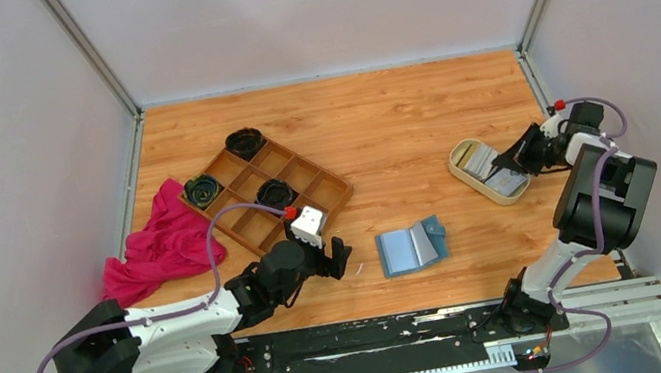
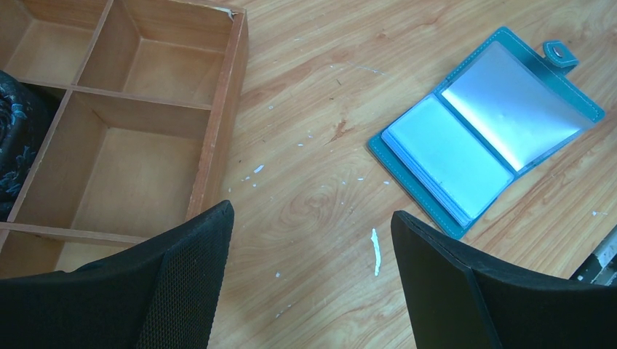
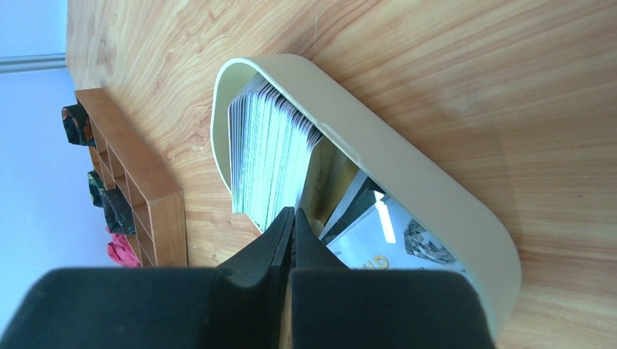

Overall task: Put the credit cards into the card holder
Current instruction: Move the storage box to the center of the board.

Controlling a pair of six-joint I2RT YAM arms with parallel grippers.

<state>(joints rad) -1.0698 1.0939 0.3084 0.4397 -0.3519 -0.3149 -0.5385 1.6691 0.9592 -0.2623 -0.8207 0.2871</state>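
Note:
The teal-blue card holder (image 1: pixel 411 247) lies open on the table in front of the arms, its light blue sleeves up; in the left wrist view it (image 2: pixel 480 138) is at the upper right. My left gripper (image 1: pixel 340 258) is open and empty just left of it, its jaws (image 2: pixel 311 211) wide apart above bare wood. A stack of whitish credit cards (image 1: pixel 479 159) stands on edge in the cream oval tray (image 1: pixel 459 170), with loose cards (image 3: pixel 378 233) lying flat beside it. My right gripper (image 3: pixel 293 211) is shut, its tips at the near edge of the stack (image 3: pixel 265 153); no card shows between the jaws.
A brown wooden compartment tray (image 1: pixel 257 224) sits at centre left with three dark rolled items (image 1: pixel 245 142) in it; its wall (image 2: pixel 218 109) is close to my left gripper. A pink cloth (image 1: pixel 163 240) lies left of it. White walls enclose the table.

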